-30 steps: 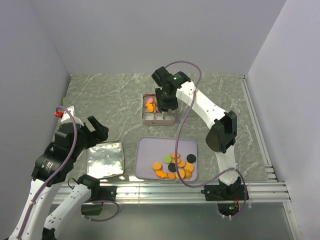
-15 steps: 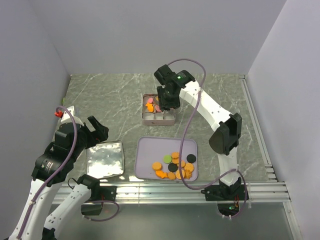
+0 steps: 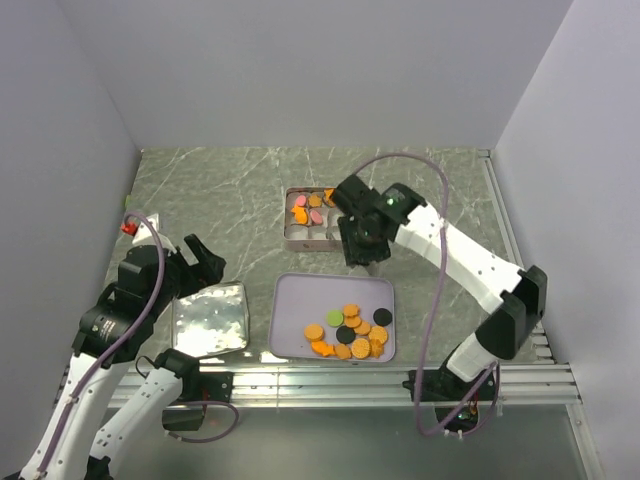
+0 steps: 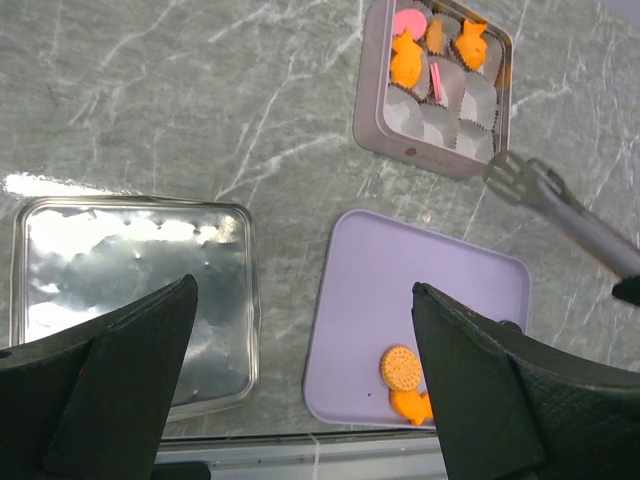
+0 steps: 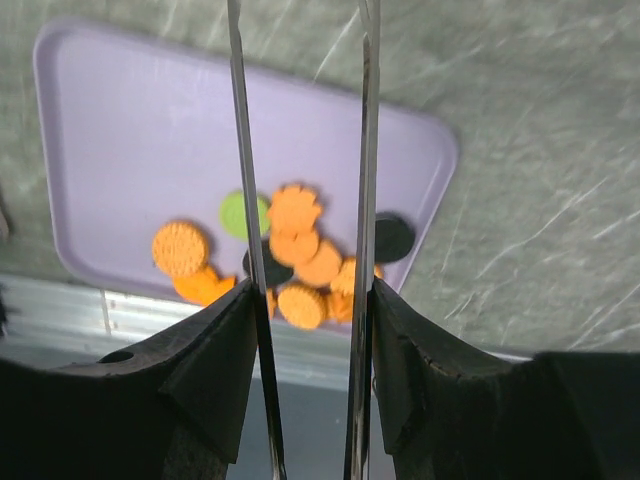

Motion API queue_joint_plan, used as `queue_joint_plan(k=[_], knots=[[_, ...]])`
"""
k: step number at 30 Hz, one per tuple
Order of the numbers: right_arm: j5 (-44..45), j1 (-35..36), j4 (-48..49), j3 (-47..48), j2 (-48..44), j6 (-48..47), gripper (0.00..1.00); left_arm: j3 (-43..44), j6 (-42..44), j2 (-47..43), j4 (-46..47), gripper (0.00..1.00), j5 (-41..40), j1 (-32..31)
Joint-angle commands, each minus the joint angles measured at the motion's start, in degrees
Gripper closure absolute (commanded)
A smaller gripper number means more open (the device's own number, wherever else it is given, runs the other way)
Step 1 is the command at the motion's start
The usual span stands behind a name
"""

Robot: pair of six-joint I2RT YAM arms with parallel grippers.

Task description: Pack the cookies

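A heap of cookies, orange rounds and fish shapes with green and black rounds, lies at the near right of the lilac tray. More cookies fill the back cups of the square tin. My right gripper hangs between tin and tray, holding metal tongs. The tong blades stand apart with nothing between them, pointing down at the table between tin and tray. At the left my left gripper is open and empty, above the lid's back edge.
The shiny tin lid lies flat left of the tray, near the front rail. Grey walls close the back and both sides. A red item sits by the left wall.
My right arm has swung back from over the tin toward the tray, tongs in hand. The tin's cookies now show fully. The left arm shifted slightly.
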Motion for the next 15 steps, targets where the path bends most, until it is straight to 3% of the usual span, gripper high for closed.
queue_joint_plan(k=[1, 7, 15], knots=[[1.33, 4.54, -1.05, -4.7, -4.77, 4.85, 0.47, -0.93, -0.04, -0.7, 3.67, 0.06, 2.86, -0.14], [-0.51, 9.73, -0.17, -14.38, -9.52, 10.66, 0.46, -2.51, -0.91, -1.31, 4.99, 0.06, 4.97, -0.14], [-0.51, 14.65, -3.42, -16.59, -12.33, 14.71, 0.46, -4.36, -2.15, -3.16, 4.64, 0.06, 6.99, -0.14]])
